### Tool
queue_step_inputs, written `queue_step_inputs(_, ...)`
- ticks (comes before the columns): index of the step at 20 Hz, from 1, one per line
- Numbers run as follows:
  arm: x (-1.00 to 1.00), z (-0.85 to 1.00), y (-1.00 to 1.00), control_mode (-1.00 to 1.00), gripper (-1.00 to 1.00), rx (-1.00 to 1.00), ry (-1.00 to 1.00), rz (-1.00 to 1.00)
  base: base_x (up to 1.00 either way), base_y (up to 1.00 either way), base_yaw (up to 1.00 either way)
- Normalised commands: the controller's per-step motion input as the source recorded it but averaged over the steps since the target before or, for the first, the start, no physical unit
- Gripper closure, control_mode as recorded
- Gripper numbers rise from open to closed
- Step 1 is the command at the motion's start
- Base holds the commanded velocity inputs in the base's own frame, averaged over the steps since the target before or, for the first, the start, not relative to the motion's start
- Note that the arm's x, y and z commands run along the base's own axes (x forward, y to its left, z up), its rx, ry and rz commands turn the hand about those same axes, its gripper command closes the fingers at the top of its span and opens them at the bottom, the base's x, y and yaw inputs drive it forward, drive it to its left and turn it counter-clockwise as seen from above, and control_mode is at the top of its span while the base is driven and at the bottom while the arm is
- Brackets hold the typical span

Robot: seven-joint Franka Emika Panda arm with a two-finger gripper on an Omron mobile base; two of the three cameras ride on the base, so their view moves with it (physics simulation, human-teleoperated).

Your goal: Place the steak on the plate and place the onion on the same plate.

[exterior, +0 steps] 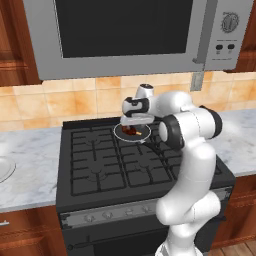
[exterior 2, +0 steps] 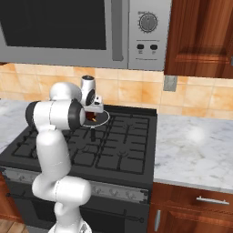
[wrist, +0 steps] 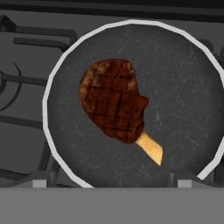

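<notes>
In the left base view, the white arm bends over the black stove (exterior: 100,165) and its gripper (exterior: 134,126) hangs just above a small dark pan (exterior: 145,133) that stands on a rear burner. A little of the steak (exterior: 131,132) shows as a red-brown spot under the hand. At the far left edge, on the marble counter (exterior: 30,165), the rim of the plate (exterior: 4,169) is visible, well apart from the pan. The onion I cannot find here.

In the right base view, the hand is partly hidden behind the arm's own elbow. The pan's pale rim (exterior 2: 104,116) comes out to the right of it, and a small piece of the meat (exterior 2: 92,118) shows below the hand. If the fingers are apart or together I cannot tell from this side.

In the hand view, the camera looks straight down on the steak (wrist: 114,100), which lies alone near the middle of the pan (wrist: 183,87), with free pan floor all around it. It has a grilled, dark body and a pale tan tip (wrist: 151,148) pointing to the lower right. The two finger tips (wrist: 39,184) stand far apart at the bottom edge, one on each side, so the gripper is fully spread and holds nothing.

My judgement: the piece is light and rather firm, but low, uneven and perhaps a little greasy. The best hold is across the thick dark body, at its narrower width, not on the thin tip, which could slip or make it rotate
</notes>
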Motion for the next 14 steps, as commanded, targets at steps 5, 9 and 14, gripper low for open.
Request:
queue_step_inputs(5,0.41,-0.24,0.08,-1.00,-1.00,-0.01,0.01,0.00,0.00,0.00,0.00)
queue_step_inputs(9,0.34,-0.28,0.14,-1.00,-1.00,-0.03,0.06,0.00,0.00,0.00,0.00)
queue_step_inputs(14,0.30,-0.21,0.09,-1.00,-1.00,-0.03,0.06,0.00,0.00,0.00,0.00)
